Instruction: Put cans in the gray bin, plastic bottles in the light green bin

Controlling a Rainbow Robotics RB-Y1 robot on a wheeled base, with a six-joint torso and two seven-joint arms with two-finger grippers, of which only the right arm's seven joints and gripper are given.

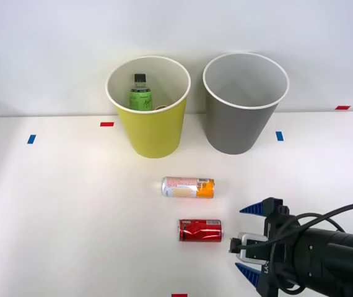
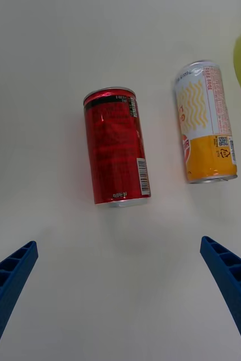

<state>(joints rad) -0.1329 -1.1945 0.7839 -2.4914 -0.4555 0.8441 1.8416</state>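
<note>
Down at the near edge of the white surface (image 1: 71, 235), toward its right corner, the right gripper (image 1: 249, 241) sits low with its blue ribbed jaws spread wide and nothing between them. Just past the open jaws lies the red can (image 1: 200, 230), on its side, a bit dented, not touching the gripper. From the wrist camera the same red can (image 2: 117, 147) lines up roughly with the middle of the gap, fingers (image 2: 7, 282) well off to each side.

A little farther back is the slimmer pink and orange can (image 1: 188, 187), also lying on its side, roughly parallel to the red one and close to it but not touching. Wrist shot shows it (image 2: 206, 130) clearly beside the red can.

Toward the far edge stand the two bins, upright, side by side with a small gap. The light green bin (image 1: 150, 130) is on the left and already has the green plastic bottle (image 1: 140, 94) standing in it, black cap up. The gray bin (image 1: 237, 127) is on the right.
</note>
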